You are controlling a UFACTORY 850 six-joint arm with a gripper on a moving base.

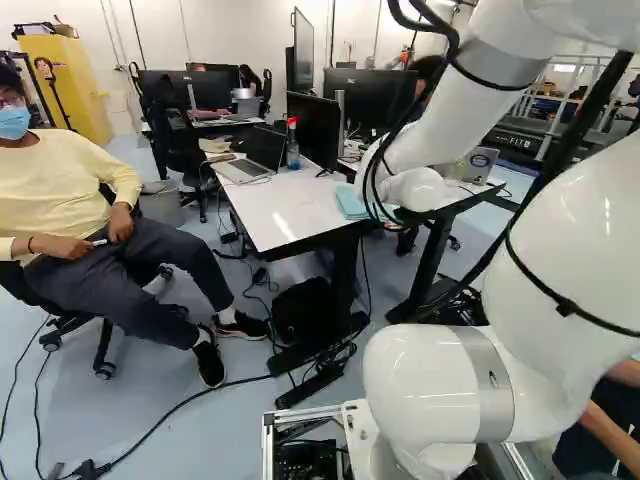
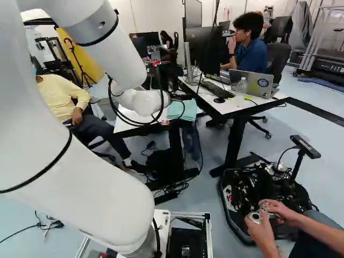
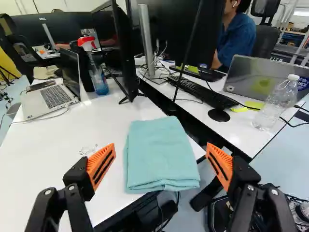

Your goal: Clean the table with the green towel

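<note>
The gripper (image 2: 165, 121) is released: in the wrist view its two fingers stand wide apart, orange pads (image 3: 101, 166) facing each other, with nothing grasped. The green towel (image 3: 161, 154) lies folded into a flat pad on the white table (image 3: 53, 159), ahead of the gripper and centred on the gap between the fingers; neither finger is seen to grip it. The towel sits at the table's corner, part of it reaching past the edge. On the same tabletop, just beyond the finger on the laptop's side, are small clear marks or scraps (image 3: 88, 150), nature undetermined. Farther ahead on that side stand an open laptop (image 3: 50, 96) and an upright spray bottle (image 3: 99, 77) with a red head. Beyond the towel, a black monitor (image 3: 124, 53) stands near the table's far edge. Past the opposite finger, a second desk (image 3: 193, 106) carries a black keyboard (image 3: 203, 91), a mouse (image 3: 219, 115), an upright clear plastic bottle (image 3: 277, 104) and a grey laptop (image 3: 251, 75), all well apart from the gripper.
</note>
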